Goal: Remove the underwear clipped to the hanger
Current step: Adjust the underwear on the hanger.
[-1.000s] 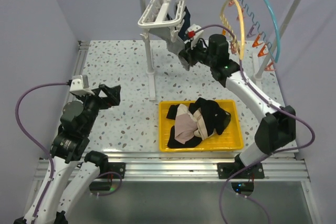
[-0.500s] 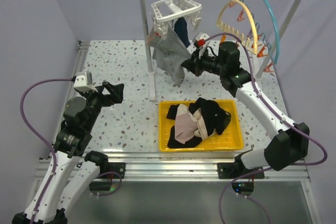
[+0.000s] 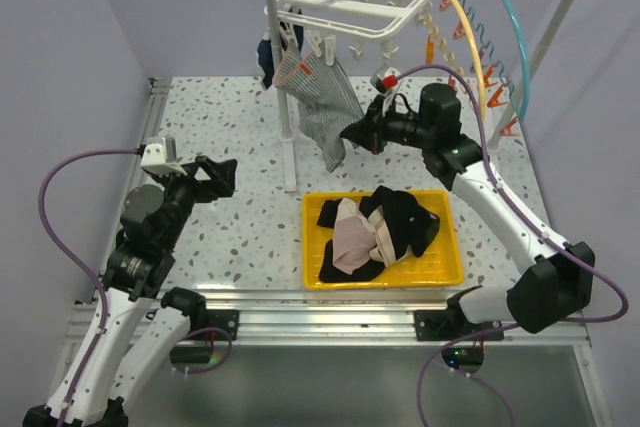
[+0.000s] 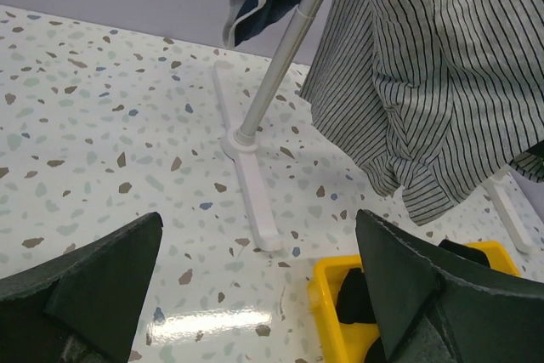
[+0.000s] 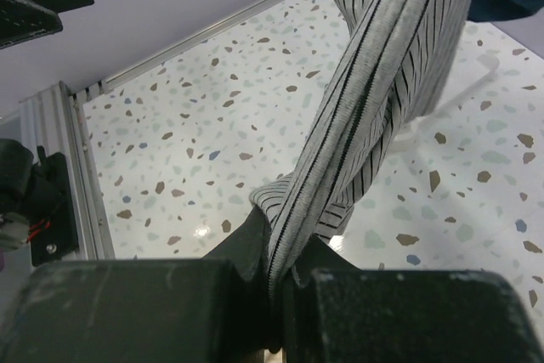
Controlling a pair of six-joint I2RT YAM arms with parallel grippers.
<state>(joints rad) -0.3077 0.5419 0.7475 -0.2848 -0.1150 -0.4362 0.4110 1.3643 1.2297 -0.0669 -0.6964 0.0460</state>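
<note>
My right gripper (image 3: 350,135) is clenched on the lower corner of the grey striped underwear (image 3: 318,97). In my right wrist view the cloth is pinched between my two fingers (image 5: 399,312) and runs up from them in a twisted, taut band toward one o'clock.

The top edge of that striped pair is clipped to the white clip hanger (image 3: 350,2), which hangs from the rail at the twelve o'clock end of the table (image 3: 220,117). The navy blue underwear (image 3: 268,52) is clipped to the hanger's nine o'clock end, by the rack's upright pole (image 3: 288,127).

At six o'clock of my right gripper lies the yellow tray (image 3: 312,247). A black piece (image 3: 405,219) and a pink-beige piece (image 3: 352,239) are piled in it, touching each other.

My left gripper (image 3: 222,175) is released, its jaws spread wide with nothing between them. It hangs over the table at nine o'clock of the tray, well apart from the hanger. From its wrist camera the striped pair shows at one o'clock and the navy pair at twelve.

Two curved hangers (image 3: 478,42), one yellow and one teal with orange clips, hang at three o'clock of the white one.
</note>
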